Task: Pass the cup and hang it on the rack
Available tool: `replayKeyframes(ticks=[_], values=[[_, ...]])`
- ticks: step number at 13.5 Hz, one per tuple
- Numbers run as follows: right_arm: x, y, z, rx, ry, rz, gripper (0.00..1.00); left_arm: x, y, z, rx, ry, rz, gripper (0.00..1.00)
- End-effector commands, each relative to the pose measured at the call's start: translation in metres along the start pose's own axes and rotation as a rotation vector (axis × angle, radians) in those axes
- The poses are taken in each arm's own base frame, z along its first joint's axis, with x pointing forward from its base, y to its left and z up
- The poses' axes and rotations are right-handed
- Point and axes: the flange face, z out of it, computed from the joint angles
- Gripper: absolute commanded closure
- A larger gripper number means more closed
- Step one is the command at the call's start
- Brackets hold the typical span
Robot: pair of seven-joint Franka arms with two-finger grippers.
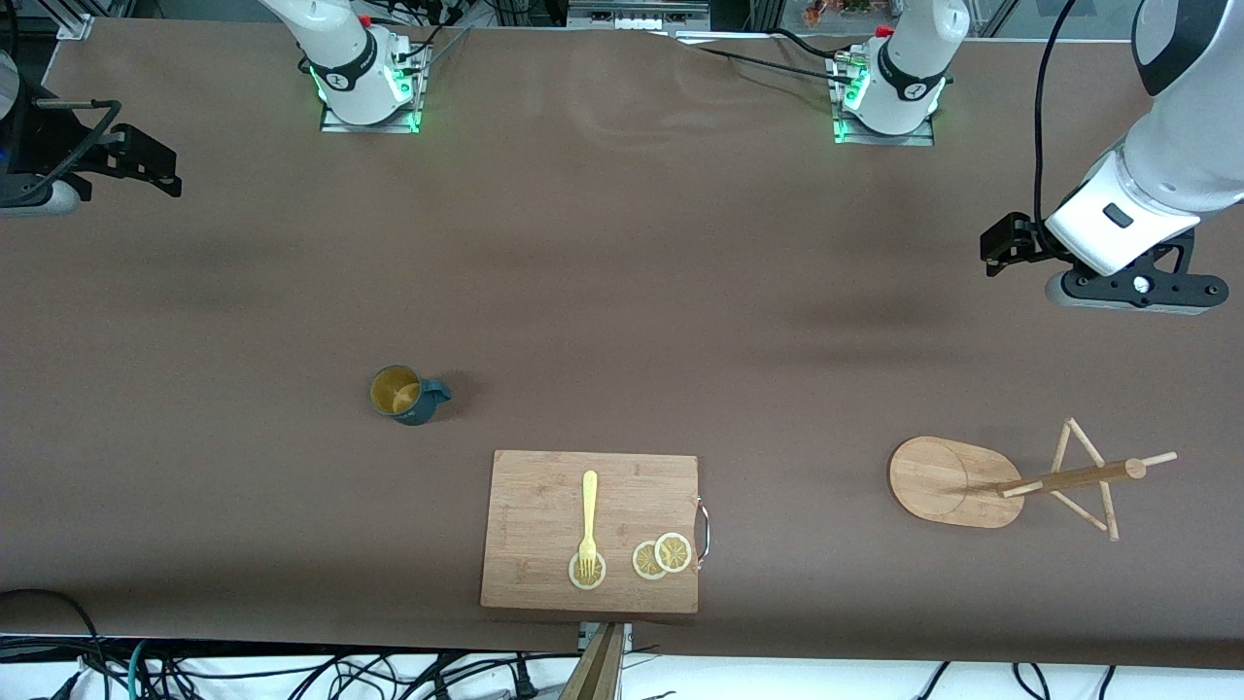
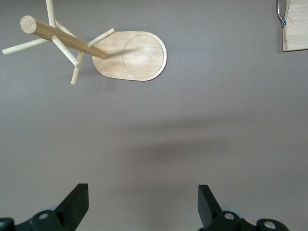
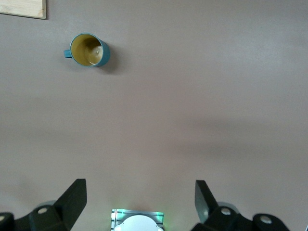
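Note:
The dark teal cup (image 1: 403, 394) stands upright on the brown table, its opening up and its handle toward the left arm's end. It also shows in the right wrist view (image 3: 89, 50). The bamboo rack (image 1: 948, 481) stands on its oval base near the left arm's end, its pegs bare. It also shows in the left wrist view (image 2: 130, 55). My left gripper (image 2: 142, 190) is open and empty, up over bare table near the rack (image 1: 1132, 292). My right gripper (image 3: 139, 185) is open and empty, up at the right arm's end of the table (image 1: 34, 194), apart from the cup.
A rectangular bamboo cutting board (image 1: 544, 506) with a metal handle lies nearer to the front camera than the cup. It carries a yellow fork (image 1: 588, 520) and three lemon slices (image 1: 661, 556). Cables hang along the table's front edge.

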Motion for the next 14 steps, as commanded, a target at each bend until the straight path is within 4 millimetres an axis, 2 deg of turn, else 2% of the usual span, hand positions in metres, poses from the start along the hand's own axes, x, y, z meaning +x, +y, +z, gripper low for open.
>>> replayKeyframes(ticks=[1,10,14], values=[[0.000,-0.001,-0.004,0.011,0.018,0.008,0.01,0.003,-0.002,-0.006,0.022,0.012,0.016,0.00],[0.003,0.001,-0.005,0.008,0.024,0.015,0.01,0.003,-0.002,-0.006,0.022,0.012,0.016,0.00],[0.002,0.012,-0.005,0.012,0.027,0.033,0.01,0.003,-0.003,-0.006,0.022,0.011,0.015,0.00]])
